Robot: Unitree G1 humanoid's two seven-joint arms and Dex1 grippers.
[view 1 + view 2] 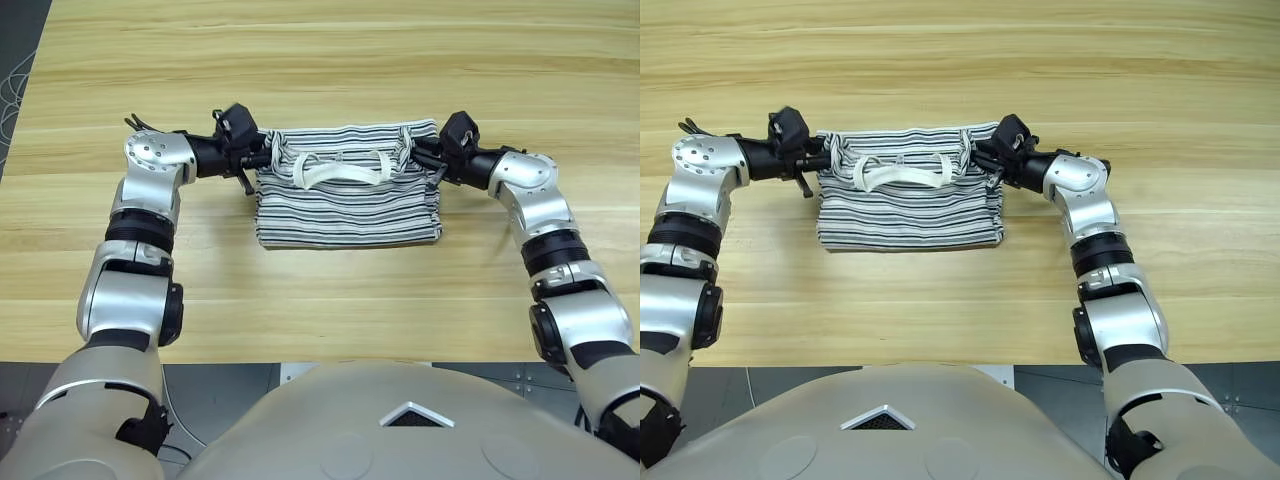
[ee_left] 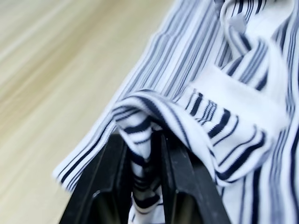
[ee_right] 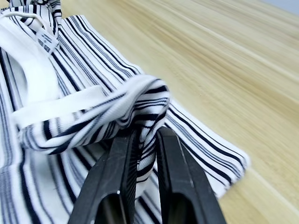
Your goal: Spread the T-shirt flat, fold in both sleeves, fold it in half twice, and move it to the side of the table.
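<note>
Left eye view: a light wood-grain surface (image 1: 330, 60) runs across the frame, its boards lying parallel to the near edge. Past the surface's left edge there is dark grey floor (image 1: 18, 70) marked with thin pale lines, and more grey floor shows below the near edge.

The T-shirt (image 1: 347, 212), white with dark narrow stripes, lies on the surface as a folded, roughly rectangular stack. It sits some way in from the near edge and well apart from the left edge. Its layered edges face the near edge, and its white collar (image 1: 340, 172) shows on top, towards the far side of the stack.

The left tool (image 1: 265, 158) meets the T-shirt at its far corner on the side of the surface's left edge. The right tool (image 1: 416, 153) meets it at the opposite far corner. The two tools point inward at each other, with the stack between them, and the cloth at both corners is bunched up.

In the left wrist view, the black fingers (image 2: 175, 172) stand narrow, with a gathered ridge of striped cloth pinched between them. In the right wrist view, the fingers (image 3: 117, 182) are likewise close together, clamping a rolled fold of the T-shirt, with the rest of the cloth spread flat on the wood beyond.
</note>
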